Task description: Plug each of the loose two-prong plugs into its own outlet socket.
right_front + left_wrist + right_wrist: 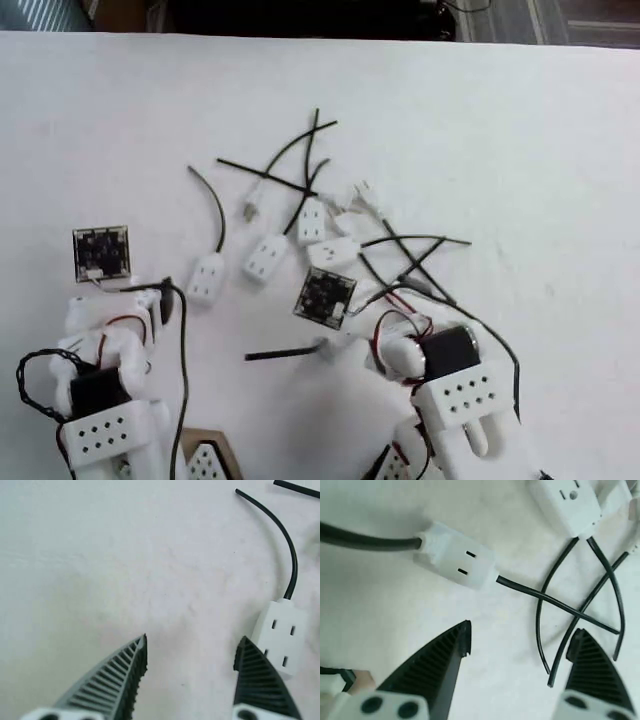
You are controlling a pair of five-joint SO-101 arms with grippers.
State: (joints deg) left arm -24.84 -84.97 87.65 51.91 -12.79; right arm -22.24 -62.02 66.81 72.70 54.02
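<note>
Plugs [250, 208] and white sockets [265, 257] lie tangled w/ black cords [258, 175] midway across the table [520, 130]. Left gripper [193, 642] gapes wide, holding nothing, at approx 8 o'clock of the pile, one socket [280, 635] just beside a fingertip. Right gripper [522, 629] also gapes empty at 5 o'clock, a two-slot socket [455, 555] near its tips.

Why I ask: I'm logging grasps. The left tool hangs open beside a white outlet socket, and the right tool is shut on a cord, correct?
No. The right wrist view shows the right tool open, holding nothing, with black cords and a white socket lying near it. The left tool does hang open beside its outlet socket.
</note>
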